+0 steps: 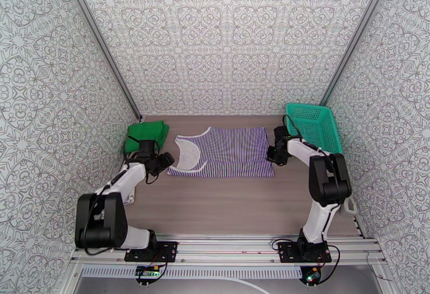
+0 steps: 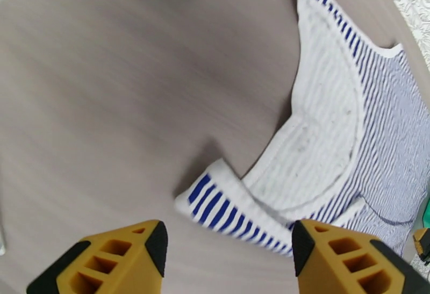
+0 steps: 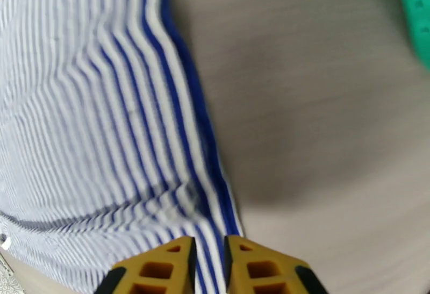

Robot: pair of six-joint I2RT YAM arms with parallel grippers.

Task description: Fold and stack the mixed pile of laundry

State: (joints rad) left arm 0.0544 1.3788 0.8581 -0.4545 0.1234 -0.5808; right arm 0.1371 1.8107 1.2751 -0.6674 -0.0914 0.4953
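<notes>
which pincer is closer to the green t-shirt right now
Left. The left pincer sits just on the near side of the green T-shirt, at the strap end of the striped top. The right pincer is across at that top's opposite edge, beside the teal basket.

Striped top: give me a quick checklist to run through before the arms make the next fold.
1. The top lies flat: ok.
2. Left gripper open: ok.
3. Strap lined up just ahead of it: ok.
4. Right gripper firmly holding the hem: cannot tell; the hem runs into its narrow gap.
5. Green shirt apart from the top: ok.
6. Basket apart from the top: ok.
</notes>
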